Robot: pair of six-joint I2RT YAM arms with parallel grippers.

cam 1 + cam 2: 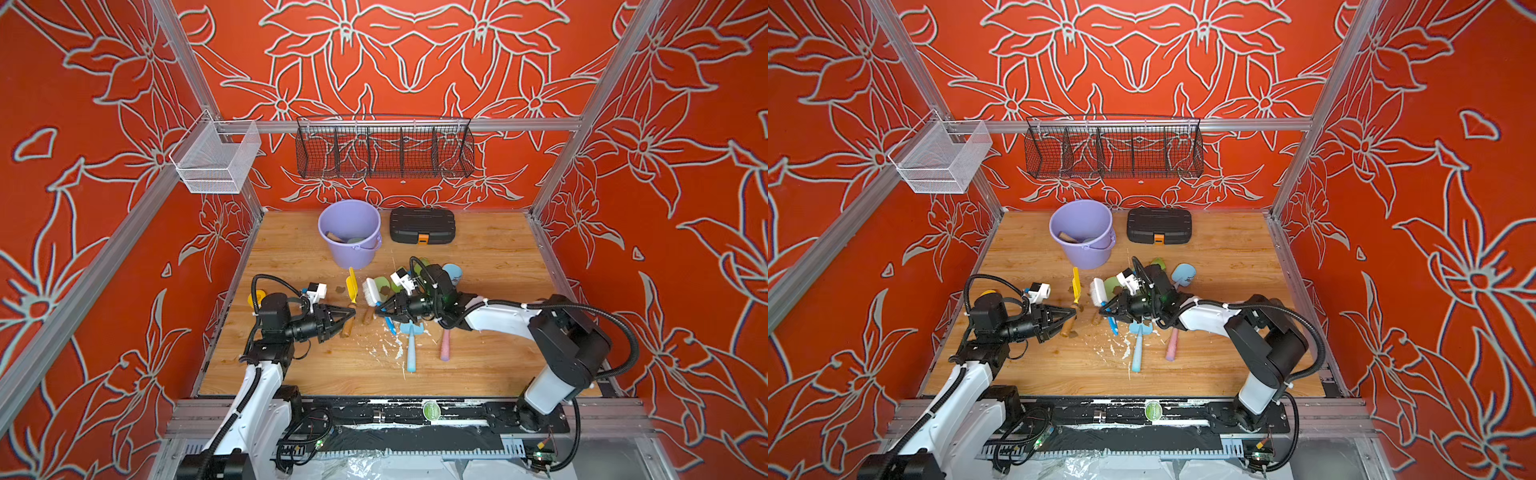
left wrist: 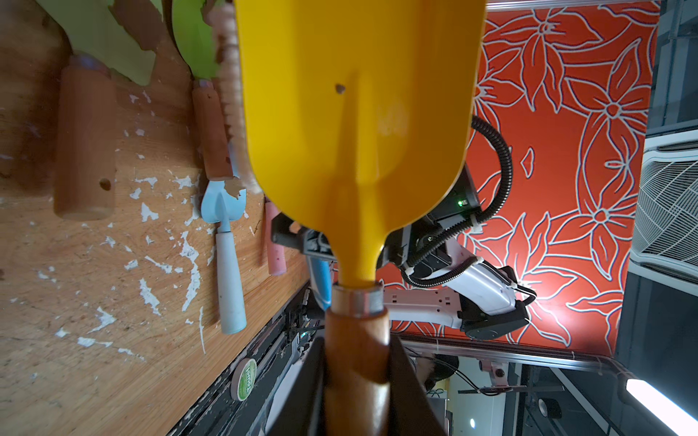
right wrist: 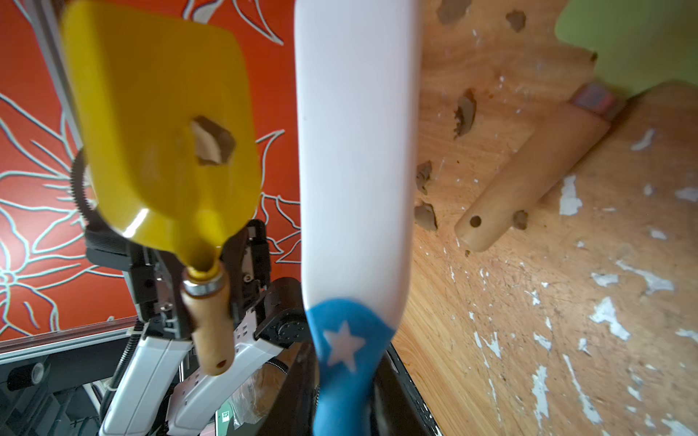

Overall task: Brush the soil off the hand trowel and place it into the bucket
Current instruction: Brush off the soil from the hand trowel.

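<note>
One soil clump (image 3: pixel 212 145) stuck on yellow trowel (image 1: pixel 352 286), centre frame, wooden handle clamped tight in left gripper (image 1: pixel 349 313). Just right, white brush (image 1: pixel 370 291) gripped by its blue handle in right gripper (image 1: pixel 379 309). Above, lavender bucket (image 1: pixel 353 253) on white-flecked wooden tabletop (image 1: pixel 478 353); red floral walls (image 1: pixel 415 62) around.

My left arm (image 1: pixel 262 386) rises and bends at the wrist, so the left gripper (image 1: pixel 347 314) points level toward the right gripper (image 1: pixel 381 309). It is closed on the wooden handle of the hand trowel (image 1: pixel 352 286). My right arm (image 1: pixel 498 318) stretches low, with the elbow high behind its gripper, which is closed on the brush (image 1: pixel 371 291) handle. The two grippers face each other, near but apart.
</note>
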